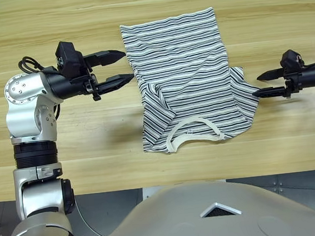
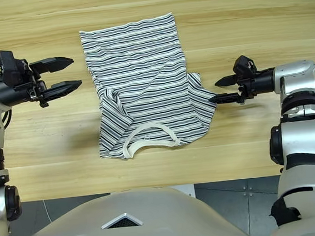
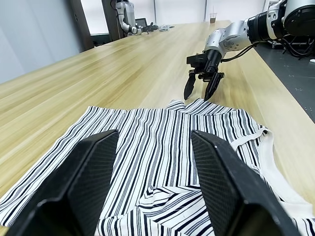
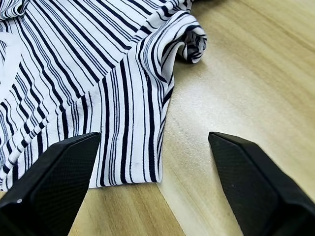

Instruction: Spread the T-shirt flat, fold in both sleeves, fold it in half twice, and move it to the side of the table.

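- The T-shirt (image 1: 184, 79) is laid rumpled at the middle of the table (image 1: 54, 27), collar toward the near edge.
- The left gripper (image 1: 128, 64) is held released and empty beside its left side.
- The right gripper (image 1: 256, 85) is held released at the right sleeve.

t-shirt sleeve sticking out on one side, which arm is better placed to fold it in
Right. The right gripper is open, its fingertips almost at the edge of the protruding sleeve of the striped T-shirt. The left gripper, also open, sits by the opposite edge, where no sleeve sticks out.
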Action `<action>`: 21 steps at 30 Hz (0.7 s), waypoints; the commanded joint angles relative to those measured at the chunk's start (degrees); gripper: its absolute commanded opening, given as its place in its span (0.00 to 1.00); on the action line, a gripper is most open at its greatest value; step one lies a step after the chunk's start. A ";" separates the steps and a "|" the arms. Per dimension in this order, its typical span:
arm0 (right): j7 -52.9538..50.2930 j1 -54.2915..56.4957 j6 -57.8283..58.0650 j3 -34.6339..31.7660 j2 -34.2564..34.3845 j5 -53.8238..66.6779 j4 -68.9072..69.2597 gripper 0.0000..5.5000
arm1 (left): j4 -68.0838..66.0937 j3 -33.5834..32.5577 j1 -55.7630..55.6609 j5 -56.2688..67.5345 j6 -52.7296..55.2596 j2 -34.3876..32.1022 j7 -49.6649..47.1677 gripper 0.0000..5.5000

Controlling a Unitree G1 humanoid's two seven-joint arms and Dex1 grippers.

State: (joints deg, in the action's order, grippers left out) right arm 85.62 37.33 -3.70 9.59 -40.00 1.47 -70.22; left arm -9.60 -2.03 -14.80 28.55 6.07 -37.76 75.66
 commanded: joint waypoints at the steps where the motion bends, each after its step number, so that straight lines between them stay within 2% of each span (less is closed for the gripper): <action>1: 2.01 -3.12 1.00 1.79 1.41 -3.15 -0.61 0.70 | 0.98 -0.41 0.19 -1.06 0.19 -0.37 -1.01 0.50; 17: -0.78 -3.37 1.09 1.11 1.00 -3.62 -0.86 0.06 | -2.44 0.25 0.13 -2.76 -3.10 1.38 0.31 0.50; 18: -0.88 -3.25 1.22 0.94 0.94 -3.49 -0.88 0.02 | -2.93 0.24 0.01 -2.87 -3.45 1.45 0.43 0.50; 21: 0.56 -3.06 1.56 0.39 0.41 -2.88 -0.26 0.02 | -4.26 0.32 -0.09 -3.17 -4.63 1.68 0.93 0.50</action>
State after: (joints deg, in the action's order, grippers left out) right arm 86.25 36.32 -3.36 9.38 -39.73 0.70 -70.09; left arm -12.99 -2.00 -14.21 26.55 2.56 -36.33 75.71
